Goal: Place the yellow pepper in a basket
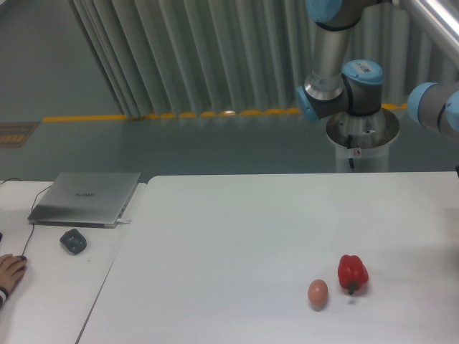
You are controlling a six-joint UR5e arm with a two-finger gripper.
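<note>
**Yellow pepper and basket both out of view**

Only the arm (337, 57) shows, its upper joints at the far right; the gripper is off-frame, so its fingers cannot be judged. Neither yellow pepper nor basket is visible. On the table (237, 229) lie a red pepper (352, 273) and an egg (318, 292). The task step is unclear; next, locating the yellow pepper.

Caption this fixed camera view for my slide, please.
Red pepper beside egg on white table; gripper out of frame.
</note>
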